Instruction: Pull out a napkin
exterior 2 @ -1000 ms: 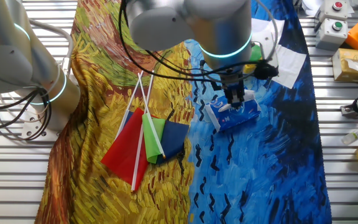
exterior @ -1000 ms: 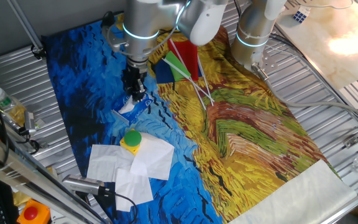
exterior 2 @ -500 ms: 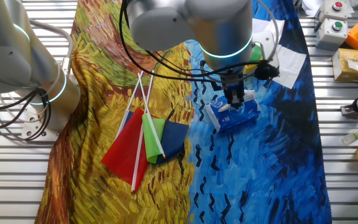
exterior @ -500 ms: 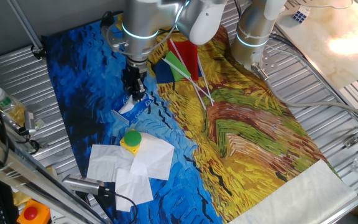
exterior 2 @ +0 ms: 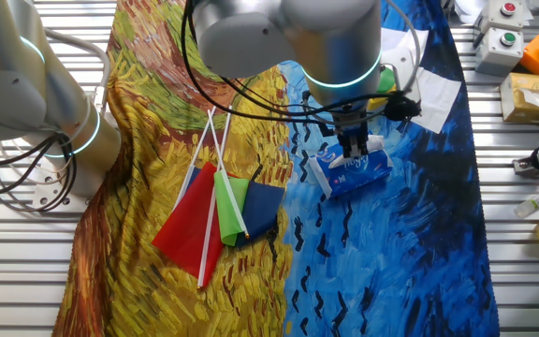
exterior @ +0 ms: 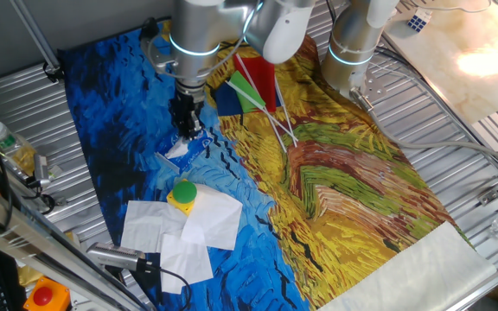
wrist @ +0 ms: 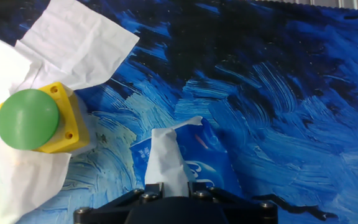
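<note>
The blue plastic tissue packet lies on the blue part of the painted cloth; it also shows in one fixed view and the other fixed view. A white napkin sticks up out of it toward the hand camera. My gripper is shut on the napkin just above the packet, with the tissue pinched between the two fingertips. In the fixed views the gripper stands upright over the packet.
A yellow box with a green button sits left of the packet in the hand view, on larger white sheets. Red, green and blue flags on white sticks lie on the yellow part of the cloth. A second arm's base stands at the back.
The gripper has closed on the napkin. The packet has stayed on the cloth.
</note>
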Robot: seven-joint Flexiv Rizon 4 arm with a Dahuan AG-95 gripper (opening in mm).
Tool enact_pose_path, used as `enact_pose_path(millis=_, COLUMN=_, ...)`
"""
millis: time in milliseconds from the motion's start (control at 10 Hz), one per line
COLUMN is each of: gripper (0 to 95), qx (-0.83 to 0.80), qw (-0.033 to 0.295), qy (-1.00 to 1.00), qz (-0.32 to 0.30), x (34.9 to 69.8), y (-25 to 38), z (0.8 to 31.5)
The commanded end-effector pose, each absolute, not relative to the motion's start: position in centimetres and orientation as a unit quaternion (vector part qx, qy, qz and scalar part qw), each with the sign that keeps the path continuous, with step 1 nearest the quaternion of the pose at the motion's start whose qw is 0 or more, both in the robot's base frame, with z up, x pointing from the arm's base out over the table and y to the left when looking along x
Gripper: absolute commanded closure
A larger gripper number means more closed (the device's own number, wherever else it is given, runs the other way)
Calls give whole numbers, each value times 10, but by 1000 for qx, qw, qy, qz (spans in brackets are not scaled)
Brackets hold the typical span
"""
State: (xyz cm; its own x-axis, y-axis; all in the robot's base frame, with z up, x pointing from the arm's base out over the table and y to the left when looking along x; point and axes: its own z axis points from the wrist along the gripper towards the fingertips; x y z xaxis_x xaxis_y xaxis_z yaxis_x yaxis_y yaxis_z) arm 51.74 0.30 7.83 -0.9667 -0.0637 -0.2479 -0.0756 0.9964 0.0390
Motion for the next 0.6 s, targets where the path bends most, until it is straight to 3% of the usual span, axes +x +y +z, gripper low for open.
enact_pose_path(millis=100, gripper=950, qx=-32, qw=125, qy=991, qz=22, x=517, y=3, z=79)
enact_pose_path(millis=600, gripper=950, qx=-36, qw=126, qy=991, qz=21, x=517, y=3, z=79)
